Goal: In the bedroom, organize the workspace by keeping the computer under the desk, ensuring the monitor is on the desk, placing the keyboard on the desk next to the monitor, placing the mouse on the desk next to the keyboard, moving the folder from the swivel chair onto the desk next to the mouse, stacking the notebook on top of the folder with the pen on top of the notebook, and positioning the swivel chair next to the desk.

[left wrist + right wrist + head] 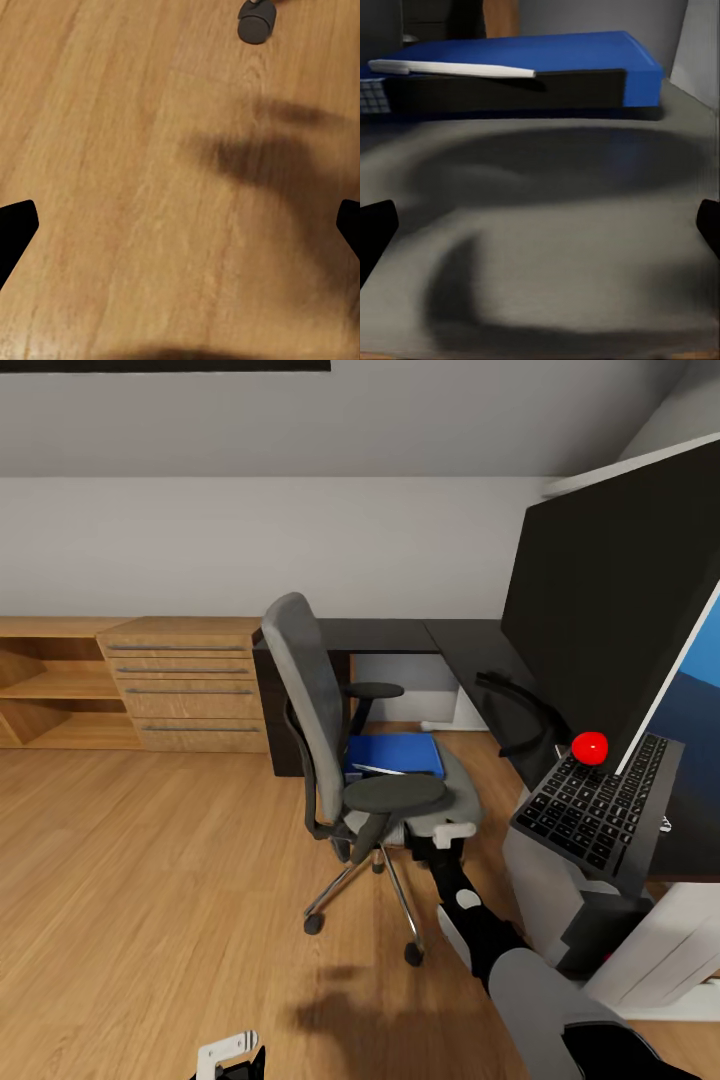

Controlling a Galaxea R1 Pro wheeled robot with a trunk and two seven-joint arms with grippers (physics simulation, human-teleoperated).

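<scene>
The grey swivel chair (335, 760) stands on the wood floor, a little out from the black desk (400, 636). On its seat (547, 225) lies the blue folder (396, 752) (540, 52), a white strip along its top. My right gripper (448, 838) (540, 232) is open, low over the seat's front edge and short of the folder. The black monitor (610, 610) with its red dot fills the right. The keyboard (600, 802) lies tilted at the monitor's foot. My left gripper (230, 1057) (180, 225) hangs open over bare floor. The mouse is out of view.
A light-wood dresser (185, 680) and open shelves (50, 690) line the far wall at left. A chair caster (256, 26) sits near my left gripper. A light-grey box (545, 885) stands under the keyboard. Open floor spreads to the left of the chair.
</scene>
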